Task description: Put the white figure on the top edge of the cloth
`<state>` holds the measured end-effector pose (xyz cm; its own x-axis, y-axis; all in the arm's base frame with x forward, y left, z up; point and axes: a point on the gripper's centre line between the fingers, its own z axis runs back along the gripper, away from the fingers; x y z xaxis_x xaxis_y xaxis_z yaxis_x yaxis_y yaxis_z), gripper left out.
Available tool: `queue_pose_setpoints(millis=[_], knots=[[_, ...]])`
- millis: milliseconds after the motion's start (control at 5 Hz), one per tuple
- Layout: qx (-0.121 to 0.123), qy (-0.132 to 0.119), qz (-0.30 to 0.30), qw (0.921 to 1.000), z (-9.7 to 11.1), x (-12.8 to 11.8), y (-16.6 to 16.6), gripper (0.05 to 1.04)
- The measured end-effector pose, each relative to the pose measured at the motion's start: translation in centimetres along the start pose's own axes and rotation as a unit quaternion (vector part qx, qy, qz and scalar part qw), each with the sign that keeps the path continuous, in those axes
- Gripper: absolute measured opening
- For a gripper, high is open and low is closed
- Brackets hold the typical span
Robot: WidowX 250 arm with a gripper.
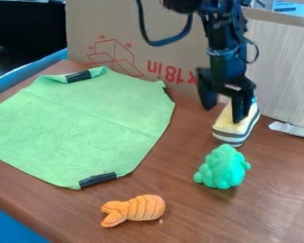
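The gripper [224,113] hangs at the far right of the table [186,213], its two fingers spread apart with a gap between them. One finger overlaps the figure [232,128] in this view; whether they touch, I cannot tell. The figure, pale on top with a white-and-dark striped side, is on the table, right of the cloth [85,123] and well apart from it. Just nearer sits a lumpy green toy [222,168]. To the right of the figure is a pale strip [293,129], by the foot of a light panel [281,71]. Leftward, the green cloth lies spread out, with dark tape [97,180] on its edges. A cardboard box [135,42] stands behind, on the far side. An orange toy [134,209] lies nearest, close to the cloth's near edge.
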<state>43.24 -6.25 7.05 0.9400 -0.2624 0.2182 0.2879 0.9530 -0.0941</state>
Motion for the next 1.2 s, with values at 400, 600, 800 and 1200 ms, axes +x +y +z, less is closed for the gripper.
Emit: queue_pose_setpoints(millis=[400, 600, 800, 1200], knots=[[0.029, 0.033, 0.020, 0.9988, -3.3, -0.7, -0.3, 0.757], [0.030, 0.032, 0.005, 0.9990, -3.1, -1.6, -0.4, 0.660], [0.022, 0.030, -0.006, 0.9993, -1.9, -3.2, 0.5, 0.653], [0.018, -0.028, 0.076, 0.9965, 2.6, -6.4, 7.4, 0.652]])
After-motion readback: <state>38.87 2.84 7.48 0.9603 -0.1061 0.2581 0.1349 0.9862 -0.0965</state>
